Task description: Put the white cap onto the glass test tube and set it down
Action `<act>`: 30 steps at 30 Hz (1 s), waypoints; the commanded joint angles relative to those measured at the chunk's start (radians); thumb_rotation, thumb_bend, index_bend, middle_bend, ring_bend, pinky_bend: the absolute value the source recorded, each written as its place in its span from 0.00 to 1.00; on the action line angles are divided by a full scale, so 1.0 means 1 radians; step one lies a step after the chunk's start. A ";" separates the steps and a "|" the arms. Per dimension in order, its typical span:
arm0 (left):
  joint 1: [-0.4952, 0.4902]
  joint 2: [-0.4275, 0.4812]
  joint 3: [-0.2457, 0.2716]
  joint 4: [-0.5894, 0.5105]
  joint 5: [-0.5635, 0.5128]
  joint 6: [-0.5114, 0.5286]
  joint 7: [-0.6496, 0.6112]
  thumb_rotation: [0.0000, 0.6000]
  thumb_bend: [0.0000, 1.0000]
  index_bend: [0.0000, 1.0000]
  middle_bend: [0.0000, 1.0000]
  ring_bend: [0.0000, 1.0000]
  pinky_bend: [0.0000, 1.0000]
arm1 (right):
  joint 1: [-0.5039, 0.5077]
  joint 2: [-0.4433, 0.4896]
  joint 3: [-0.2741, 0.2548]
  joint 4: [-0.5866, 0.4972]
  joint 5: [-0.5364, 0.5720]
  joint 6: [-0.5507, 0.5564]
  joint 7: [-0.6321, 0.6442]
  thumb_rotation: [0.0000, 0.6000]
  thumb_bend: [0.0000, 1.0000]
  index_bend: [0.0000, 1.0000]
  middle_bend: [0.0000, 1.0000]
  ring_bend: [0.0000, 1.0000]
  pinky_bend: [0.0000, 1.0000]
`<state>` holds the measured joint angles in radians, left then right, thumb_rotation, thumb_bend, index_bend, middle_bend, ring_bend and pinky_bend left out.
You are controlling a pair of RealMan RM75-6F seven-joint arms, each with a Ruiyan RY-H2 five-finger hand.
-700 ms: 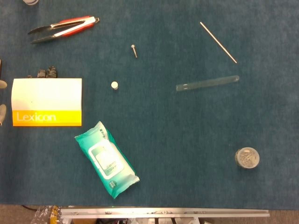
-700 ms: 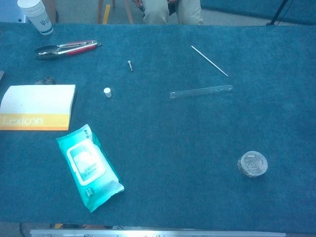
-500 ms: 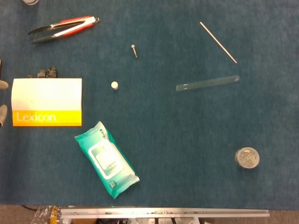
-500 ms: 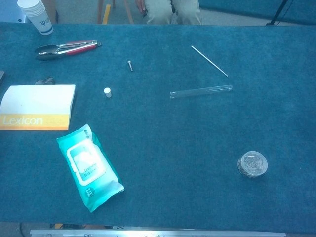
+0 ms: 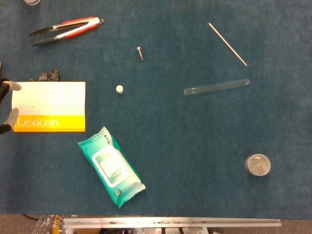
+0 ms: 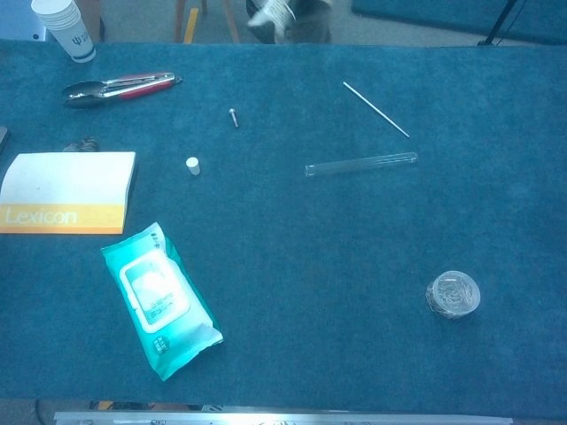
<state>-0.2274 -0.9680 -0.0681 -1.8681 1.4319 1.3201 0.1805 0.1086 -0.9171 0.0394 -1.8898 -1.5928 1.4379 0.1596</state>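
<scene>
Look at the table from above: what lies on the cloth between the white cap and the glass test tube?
Nothing. In the head view the stretch of blue cloth between the white cap and the glass test tube is bare; the small screw lies farther back, off that line.

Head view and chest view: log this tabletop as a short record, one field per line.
cap: white cap loose on the blue cloth, off the tube
tube: glass test tube lying flat, right of the cap
between them: bare cloth
left robot hand: fingers at the left frame edge over the Lexicon box; state unclear
right robot hand: not seen
nearby: wipes pack, tongs, screw, thin rod
</scene>
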 commanded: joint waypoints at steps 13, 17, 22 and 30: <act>-0.108 -0.028 -0.020 -0.059 -0.043 -0.142 0.050 1.00 0.35 0.33 0.31 0.18 0.13 | 0.101 0.022 0.066 -0.152 0.029 -0.088 -0.073 1.00 0.27 0.45 0.28 0.20 0.36; -0.147 -0.067 -0.030 -0.062 -0.070 -0.181 0.090 1.00 0.33 0.33 0.31 0.18 0.13 | 0.118 0.022 0.075 -0.174 0.049 -0.106 -0.097 1.00 0.27 0.45 0.28 0.20 0.36; -0.203 -0.133 -0.054 -0.042 -0.139 -0.228 0.154 0.98 0.31 0.33 0.29 0.18 0.13 | 0.127 0.016 0.078 -0.173 0.075 -0.119 -0.107 1.00 0.27 0.45 0.28 0.20 0.36; -0.304 -0.251 -0.084 0.047 -0.289 -0.310 0.256 0.87 0.26 0.35 0.26 0.17 0.13 | 0.126 0.008 0.069 -0.148 0.091 -0.126 -0.096 1.00 0.27 0.45 0.28 0.20 0.36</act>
<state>-0.5060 -1.1895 -0.1420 -1.8491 1.1723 1.0301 0.4143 0.2356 -0.9083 0.1094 -2.0396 -1.5030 1.3118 0.0623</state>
